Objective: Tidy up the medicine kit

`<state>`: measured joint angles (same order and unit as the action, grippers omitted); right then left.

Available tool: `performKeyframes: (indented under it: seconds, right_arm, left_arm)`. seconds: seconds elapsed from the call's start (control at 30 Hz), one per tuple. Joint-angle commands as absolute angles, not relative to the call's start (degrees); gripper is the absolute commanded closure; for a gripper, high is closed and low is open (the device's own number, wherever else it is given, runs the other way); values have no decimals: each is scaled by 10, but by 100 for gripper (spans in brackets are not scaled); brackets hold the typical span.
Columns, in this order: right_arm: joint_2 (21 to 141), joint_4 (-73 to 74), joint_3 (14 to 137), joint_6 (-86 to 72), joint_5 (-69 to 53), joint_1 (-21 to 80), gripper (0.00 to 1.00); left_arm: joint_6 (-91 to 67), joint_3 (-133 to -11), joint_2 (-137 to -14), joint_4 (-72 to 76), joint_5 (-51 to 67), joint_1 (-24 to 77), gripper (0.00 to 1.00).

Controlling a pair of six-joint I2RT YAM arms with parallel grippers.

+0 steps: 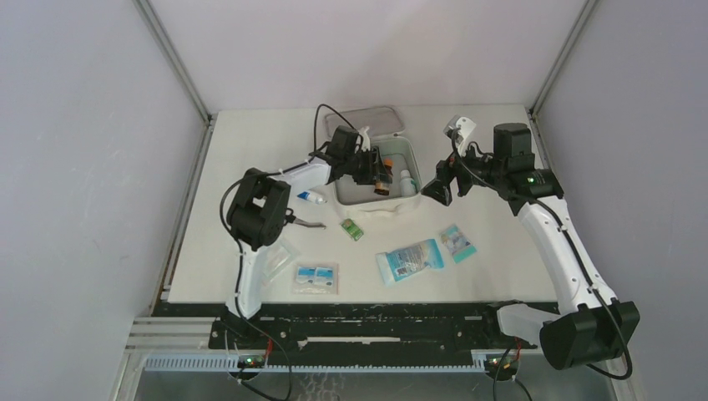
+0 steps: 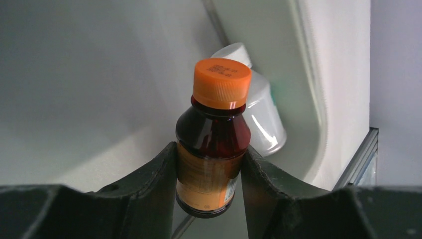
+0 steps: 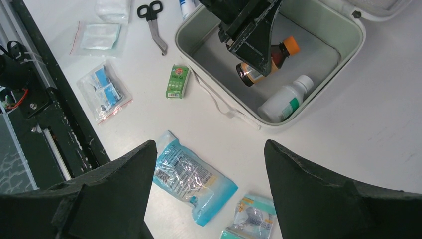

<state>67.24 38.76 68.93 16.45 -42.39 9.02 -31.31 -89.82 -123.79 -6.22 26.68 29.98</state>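
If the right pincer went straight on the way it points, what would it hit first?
Probably bare table between the blue pouch and the medicine kit; depth is unclear.

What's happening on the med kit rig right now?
The left gripper holds an amber bottle by its body inside the open kit, next to a white bottle lying there. The right gripper hangs open and empty above the table near the kit. A blue pouch, green box, scissors and packets lie outside it.
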Motion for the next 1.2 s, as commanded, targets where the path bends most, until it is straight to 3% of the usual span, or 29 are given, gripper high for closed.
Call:
performKeyframes:
  seconds: [0.0,0.33,0.7,1.17]
  right_arm:
    - [677,373,690,153,-427,87,21]
    - [686,374,690,151,-428,87,22]
    - [690,376,691,152,-427,87,22]
    - [697,378,690,156,-422,86,22]
  left_arm:
    - [-377,-941,-1251,-68,267,301,65]
    - [-434,-954,-1280,-95,296,316,61]
    - [-460,-962,-1280,-106,319,323,40]
    - [-449,-988,-1269,-109,364,327,30]
